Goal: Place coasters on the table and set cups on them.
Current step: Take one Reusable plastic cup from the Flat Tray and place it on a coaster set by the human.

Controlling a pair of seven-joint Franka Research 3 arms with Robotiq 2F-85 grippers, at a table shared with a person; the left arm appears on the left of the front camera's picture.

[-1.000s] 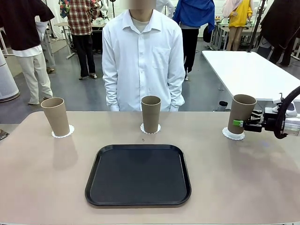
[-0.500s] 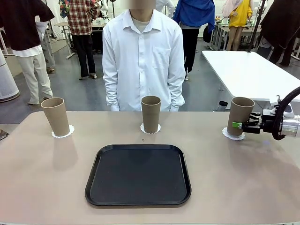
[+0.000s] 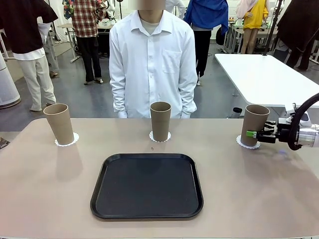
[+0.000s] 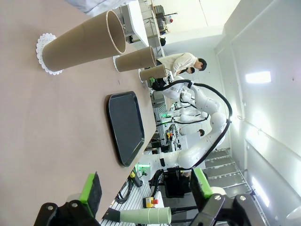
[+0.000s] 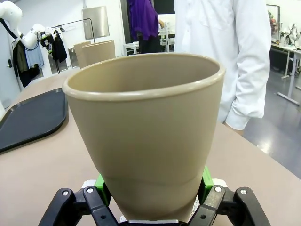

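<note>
Three tan cups stand beyond the black tray (image 3: 147, 185) on the beige table (image 3: 45, 189), each on a white lacy coaster. To the tray's far right, the right gripper (image 3: 254, 134) is clamped around the lower body of the right cup (image 3: 254, 124), green pads pressing either side (base on its coaster (image 3: 247, 143)). The middle cup (image 3: 160, 121) and left cup (image 3: 60, 123) stand untouched. The left gripper (image 4: 146, 188) hangs wide apart, holding nothing.
</note>
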